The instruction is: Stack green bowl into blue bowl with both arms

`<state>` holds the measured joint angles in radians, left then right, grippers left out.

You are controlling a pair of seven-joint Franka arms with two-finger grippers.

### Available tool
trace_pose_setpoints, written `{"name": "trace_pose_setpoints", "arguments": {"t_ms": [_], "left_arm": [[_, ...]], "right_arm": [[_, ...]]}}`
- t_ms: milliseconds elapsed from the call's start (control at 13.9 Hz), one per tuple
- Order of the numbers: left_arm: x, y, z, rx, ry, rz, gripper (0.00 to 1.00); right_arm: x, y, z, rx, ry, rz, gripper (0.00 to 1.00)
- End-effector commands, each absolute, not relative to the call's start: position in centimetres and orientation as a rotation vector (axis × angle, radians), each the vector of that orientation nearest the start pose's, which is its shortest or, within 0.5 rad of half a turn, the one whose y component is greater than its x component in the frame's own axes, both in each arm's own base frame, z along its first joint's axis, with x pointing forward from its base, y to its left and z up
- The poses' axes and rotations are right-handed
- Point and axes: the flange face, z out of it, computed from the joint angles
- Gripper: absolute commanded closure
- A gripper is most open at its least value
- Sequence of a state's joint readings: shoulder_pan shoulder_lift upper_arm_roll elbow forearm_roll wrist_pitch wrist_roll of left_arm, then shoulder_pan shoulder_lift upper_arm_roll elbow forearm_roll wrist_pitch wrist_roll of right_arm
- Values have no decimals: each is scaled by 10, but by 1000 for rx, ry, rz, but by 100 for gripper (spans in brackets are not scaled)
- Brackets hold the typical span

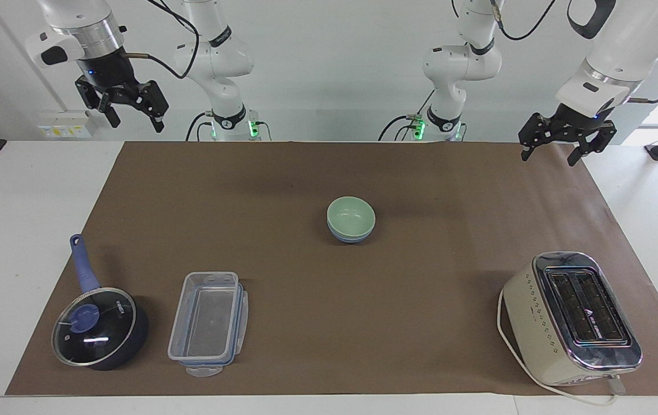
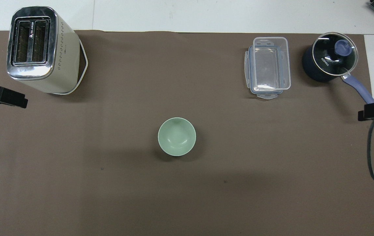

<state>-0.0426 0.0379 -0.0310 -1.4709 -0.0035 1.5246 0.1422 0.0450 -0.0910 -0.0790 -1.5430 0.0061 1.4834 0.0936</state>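
Sitting nested in the blue bowl (image 1: 351,237) at the middle of the worktop (image 1: 283,190), the green bowl (image 1: 351,215) looks level and seated, so the stacking appears done. The step in hand seems to be the retreat: the right hand (image 1: 131,114), fingers spread and holding nothing, is raised at the right arm's end, and the left hand (image 1: 553,151), likewise spread and empty, waits over the mat's corner at the left arm's end. Both do well to stay high and clear of the bowls
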Motion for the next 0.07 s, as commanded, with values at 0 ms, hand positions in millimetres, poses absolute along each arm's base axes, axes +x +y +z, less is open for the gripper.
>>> {"name": "trace_pose_setpoints", "arguments": {"t_ms": [0], "left_arm": [[558,-37,651,-3117,335,-2,0]], "right_arm": [[510,-23,675,-3138,143,-45,0]]}}
